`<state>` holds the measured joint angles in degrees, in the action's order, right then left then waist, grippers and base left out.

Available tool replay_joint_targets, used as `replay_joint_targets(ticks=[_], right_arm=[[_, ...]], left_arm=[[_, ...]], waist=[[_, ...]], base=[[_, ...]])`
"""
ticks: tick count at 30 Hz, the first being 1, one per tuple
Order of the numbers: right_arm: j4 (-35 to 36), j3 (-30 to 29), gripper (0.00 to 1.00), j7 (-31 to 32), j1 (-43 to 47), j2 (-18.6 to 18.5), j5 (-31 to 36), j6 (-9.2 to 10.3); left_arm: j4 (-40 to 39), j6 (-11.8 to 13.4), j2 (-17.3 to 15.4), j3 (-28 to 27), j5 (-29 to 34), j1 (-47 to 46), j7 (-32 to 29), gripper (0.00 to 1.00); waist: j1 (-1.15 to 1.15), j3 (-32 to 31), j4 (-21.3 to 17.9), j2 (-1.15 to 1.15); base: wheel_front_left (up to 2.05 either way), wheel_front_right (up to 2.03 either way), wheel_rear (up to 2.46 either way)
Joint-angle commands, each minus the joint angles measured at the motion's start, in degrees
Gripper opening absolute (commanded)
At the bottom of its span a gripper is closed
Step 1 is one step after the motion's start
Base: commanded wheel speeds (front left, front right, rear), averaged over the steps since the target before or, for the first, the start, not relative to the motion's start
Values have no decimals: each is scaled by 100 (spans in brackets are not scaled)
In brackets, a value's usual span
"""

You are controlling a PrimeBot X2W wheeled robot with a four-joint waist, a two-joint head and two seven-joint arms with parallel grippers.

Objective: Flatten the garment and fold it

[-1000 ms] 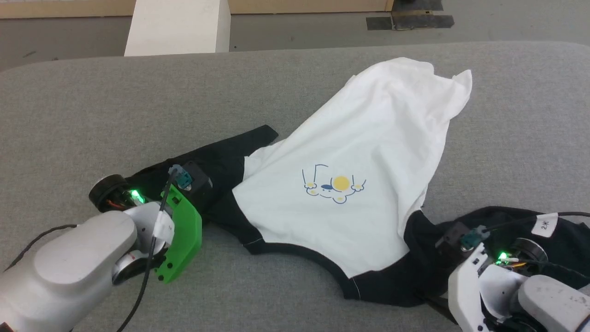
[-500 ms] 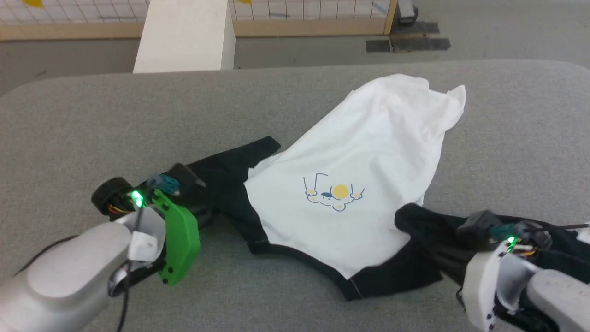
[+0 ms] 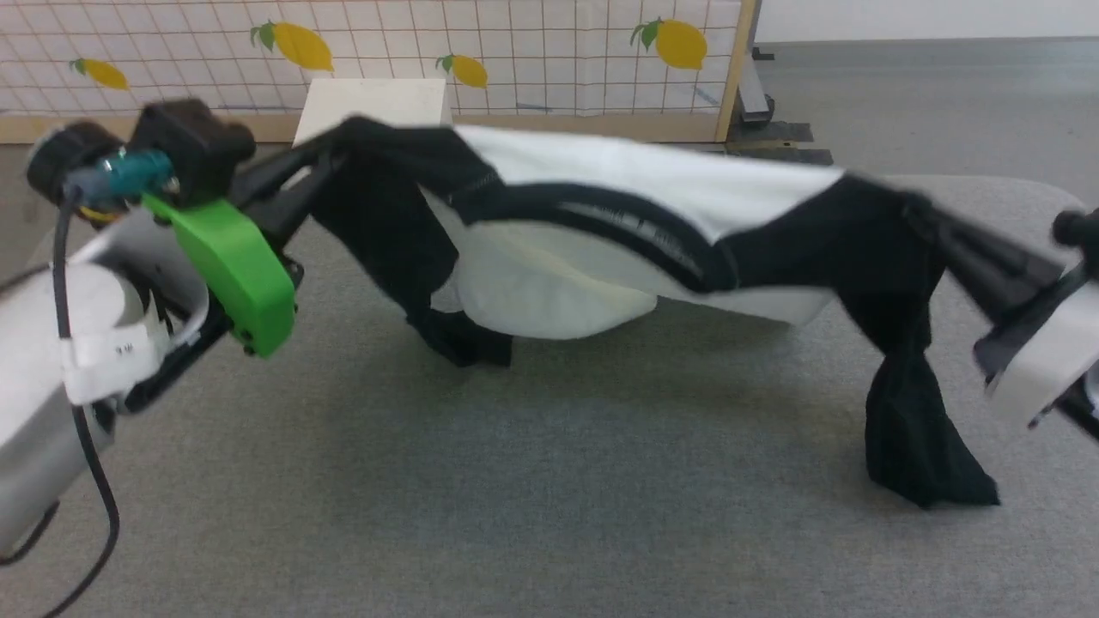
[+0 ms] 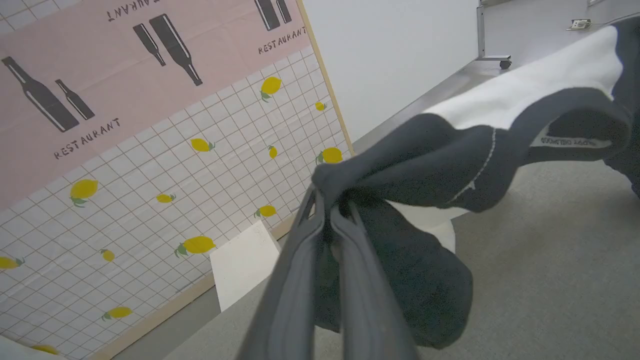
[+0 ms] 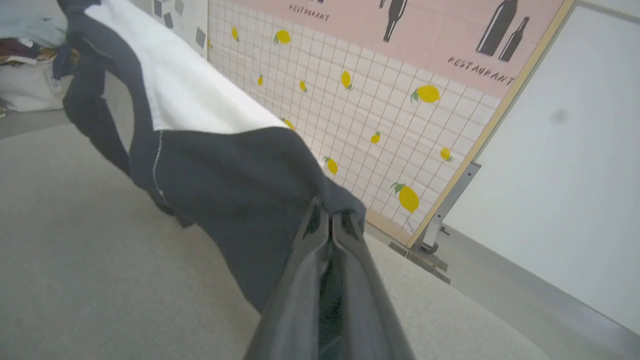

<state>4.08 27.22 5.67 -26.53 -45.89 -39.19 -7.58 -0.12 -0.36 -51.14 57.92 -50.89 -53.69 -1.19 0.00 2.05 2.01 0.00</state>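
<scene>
Jaws of the left arm [image 3: 232, 257], the one with the green bracket, are pinched together on a bunch of black sleeve cloth; the left wrist view shows both fingers [image 4: 295, 280] pressed tight against the fabric. From that grip the garment [image 3: 601, 180] stretches across to the right, held up off the grey surface [image 3: 515, 515] with its white body sagging in the middle and the black neck trim curving along the near side. One black sleeve end dangles below the left grip. Behind stand a white block [image 3: 369, 99] and a lemon-printed grid panel [image 3: 532, 51]. Further right the other sleeve hangs low – whether its tip touches the surface I cannot tell. The right arm [image 3: 1043, 360] has its jaws clamped on that sleeve's upper part – fully closed, cloth between the tips
</scene>
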Motion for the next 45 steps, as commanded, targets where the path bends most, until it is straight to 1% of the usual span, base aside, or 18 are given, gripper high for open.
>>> replay_joint_targets(ticks=[1,3,6,10,15,21,25,29,33,37,40,44,45], right_arm=[[7,-216,0,47,-216,98,102,9],[14,-457,0,107,-447,220,249,9],[-49,-762,0,217,-885,498,529,9],[-253,-949,0,399,-1520,841,845,9],[-728,-1001,0,609,-2593,1082,1160,9],[-1303,-852,0,792,-4051,1067,1465,9],[-1672,-643,0,832,-5080,1003,1695,9],[-2050,-470,0,768,-5977,1004,1923,9],[-2496,-306,0,634,-6630,1076,2057,9],[-2927,-109,0,480,-6886,1189,2085,9],[-3153,87,0,353,-6758,1249,1982,9],[-3401,395,0,124,-6288,1289,1751,9],[-3503,689,0,-80,-5786,1294,1520,9]], left_arm=[[50,44,62,-58,149,-243,-11,0],[135,56,176,-102,295,-517,-43,0],[337,168,450,-239,437,-927,1,0],[755,323,790,-425,601,-1444,119,0],[1322,261,1109,-553,776,-2177,130,0],[1918,209,1432,-761,1064,-3282,225,0],[2317,279,1596,-928,1291,-4019,399,0],[2708,290,1761,-1066,1394,-4568,606,0],[3091,263,1874,-1162,1447,-4921,866,0],[3497,226,1913,-1232,1432,-4989,1158,0],[3760,123,1959,-1173,1407,-4780,1306,0],[4021,-27,2042,-1050,1361,-4231,1476,0],[4055,-32,2055,-1001,1362,-3616,1576,0]], waist=[[0,12,34,0],[0,69,53,0],[0,214,83,0],[0,492,89,0],[0,1092,96,0],[0,2008,177,0],[0,2554,212,0],[0,2960,227,0],[0,3201,215,0],[0,3339,205,0],[0,3365,209,0],[0,3250,179,0],[0,3026,143,0]], base=[[0,0,0],[0,0,0],[0,0,0],[0,0,0],[0,0,0],[0,0,0],[0,0,0],[0,0,0],[0,0,0],[0,0,0],[0,0,0],[0,0,0],[0,0,0]])
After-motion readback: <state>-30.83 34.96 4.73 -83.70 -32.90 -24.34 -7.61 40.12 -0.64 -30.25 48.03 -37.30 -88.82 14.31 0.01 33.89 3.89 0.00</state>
